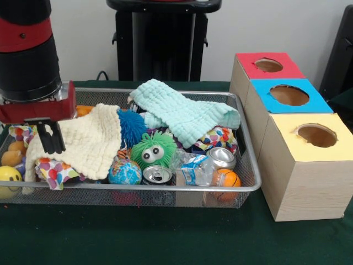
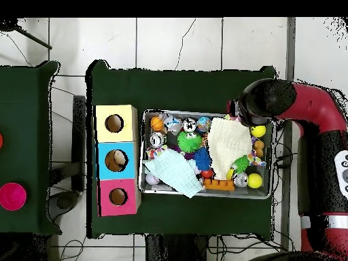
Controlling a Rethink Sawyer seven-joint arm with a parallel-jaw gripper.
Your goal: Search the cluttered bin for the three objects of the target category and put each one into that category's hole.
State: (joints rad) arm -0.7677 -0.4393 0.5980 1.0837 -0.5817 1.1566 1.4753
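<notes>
The bin [image 1: 165,189] of silver wire mesh is full of clutter. A cream-yellow waffle cloth [image 1: 83,141] lies over its left part; in the overhead view [image 2: 228,143] it is at the bin's right. My gripper [image 1: 50,139] is at the cloth's left edge, its black fingers close together above the fabric. One polka-dot cloth [image 1: 52,172] lies under it, and another [image 1: 218,137] at the right under a mint-green cloth [image 1: 182,113]. The hole [image 1: 316,134] in the yellow-topped box [image 1: 306,165] is open; it also shows in the overhead view [image 2: 114,124].
Blue-topped [image 1: 289,95] and red-topped [image 1: 268,65] boxes stand behind the yellow one. The bin also holds a green fuzzy toy with eyes [image 1: 153,150], a globe ball [image 1: 124,172], drink cans [image 1: 157,175], a small basketball [image 1: 229,179], a yellow smiley ball [image 1: 8,178] and a blue spiky ball [image 1: 131,126].
</notes>
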